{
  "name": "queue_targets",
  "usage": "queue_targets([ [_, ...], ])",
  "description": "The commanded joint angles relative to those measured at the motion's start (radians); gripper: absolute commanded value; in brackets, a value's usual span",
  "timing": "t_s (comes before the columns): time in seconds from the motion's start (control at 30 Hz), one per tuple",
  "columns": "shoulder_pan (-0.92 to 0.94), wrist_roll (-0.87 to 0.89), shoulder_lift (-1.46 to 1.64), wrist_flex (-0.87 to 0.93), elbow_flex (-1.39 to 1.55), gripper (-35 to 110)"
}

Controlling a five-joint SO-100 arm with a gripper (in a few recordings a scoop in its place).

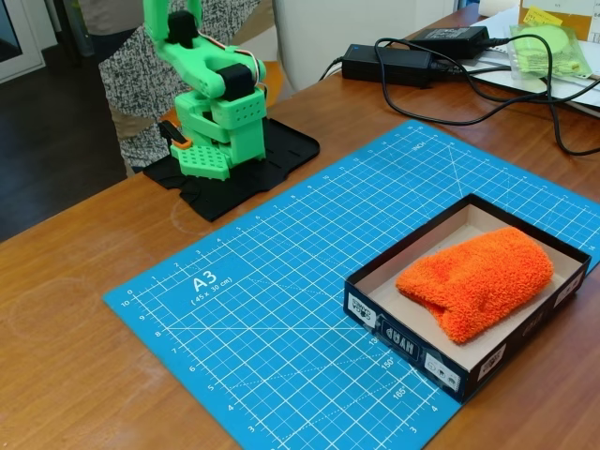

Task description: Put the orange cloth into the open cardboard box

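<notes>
Fixed view: power bricks (412, 54) behind blue mat (281, 309).

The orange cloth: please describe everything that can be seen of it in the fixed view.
The orange cloth is a bright orange, fluffy piece that looks like terry. It is folded into a thick oblong bundle with one rounded end toward the upper right and a fold line near its lower left end. It lies flat inside the open cardboard box, resting on the pale floor, and covers much of it. Its right side reaches the box's right inner wall. Nothing else touches it.
</notes>
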Motion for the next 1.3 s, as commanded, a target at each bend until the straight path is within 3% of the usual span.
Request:
queue_targets([
  [0.0, 0.034, -0.002, 0.031, -0.009, 0.028, 0],
  [0.53, 0.032, 0.026, 0.046, -0.034, -0.006, 0],
  [0.83, 0.055, -0.103, 0.043, -0.371, 0.578, 0],
  [1.27, -0.046, -0.112, 0.044, -0.449, 1.106, 0],
])
